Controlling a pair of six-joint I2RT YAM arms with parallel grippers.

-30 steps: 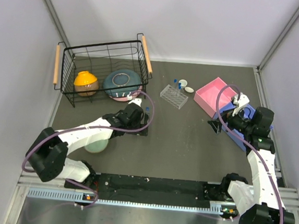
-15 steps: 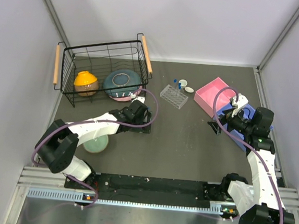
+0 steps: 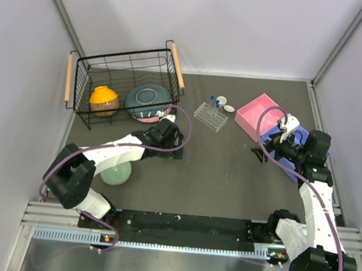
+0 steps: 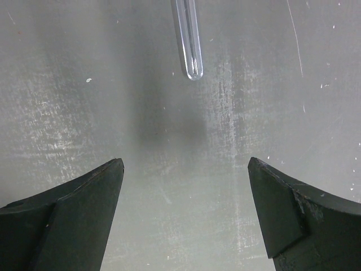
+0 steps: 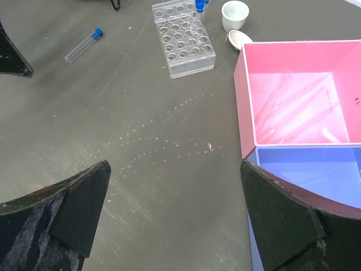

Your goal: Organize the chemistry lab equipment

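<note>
Our left hand (image 4: 184, 165) gaped empty before a small clear tube (image 4: 188, 39); our right hand (image 5: 175, 165) gaped empty by a pink square tray (image 5: 241, 113).

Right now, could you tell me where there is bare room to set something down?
The tabletop between the left gripper and the right gripper is bare. It is crowded behind the tube rack, around the white cups.

Non-lab clutter, left and right

Orange bowl (image 3: 104, 99) and blue bowl (image 3: 148, 101) sit in the black wire basket (image 3: 79, 85) far left, green bowl (image 3: 115, 175) out on the table (image 3: 216, 170) in front — pink tray (image 5: 244, 107) butts against blue tray (image 5: 316, 169) on the right.
</note>
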